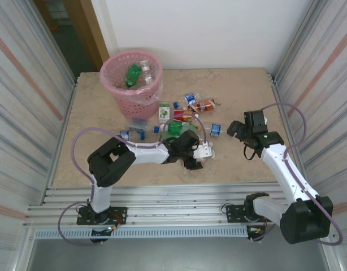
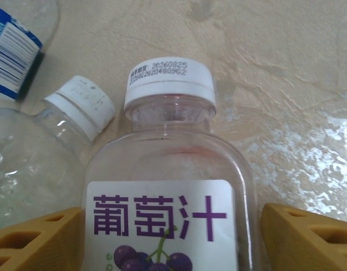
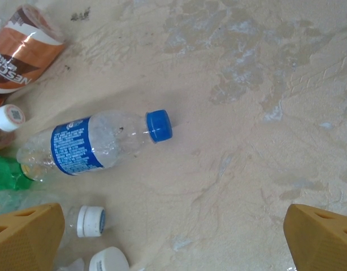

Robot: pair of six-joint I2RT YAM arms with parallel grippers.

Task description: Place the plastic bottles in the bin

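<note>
A clear grape-juice bottle with a white cap and a purple-lettered label lies between the yellow fingers of my left gripper, which is closing on its body. From above, that gripper is low over the table in front of the bottle pile. Beside it lies another clear bottle with a white cap. The pink lattice bin stands at the back left with a green bottle and a clear one inside. My right gripper hangs open over bare table, right of a blue-capped bottle.
More bottles lie scattered in front of the bin: an orange-brown one, a green one, a white-labelled one and small blue-capped ones. Striped metal walls close in both sides. The table's far right is bare stone.
</note>
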